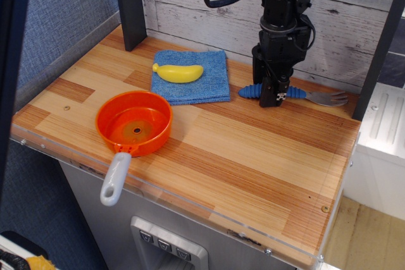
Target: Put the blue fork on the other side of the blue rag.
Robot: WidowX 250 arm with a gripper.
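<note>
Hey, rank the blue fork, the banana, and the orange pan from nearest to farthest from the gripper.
1. Blue fork: right at the gripper, which is down over its handle, right of the rag.
2. Banana: on the blue rag, to the gripper's left in the picture.
3. Orange pan: farthest, toward the table's front left.
</note>
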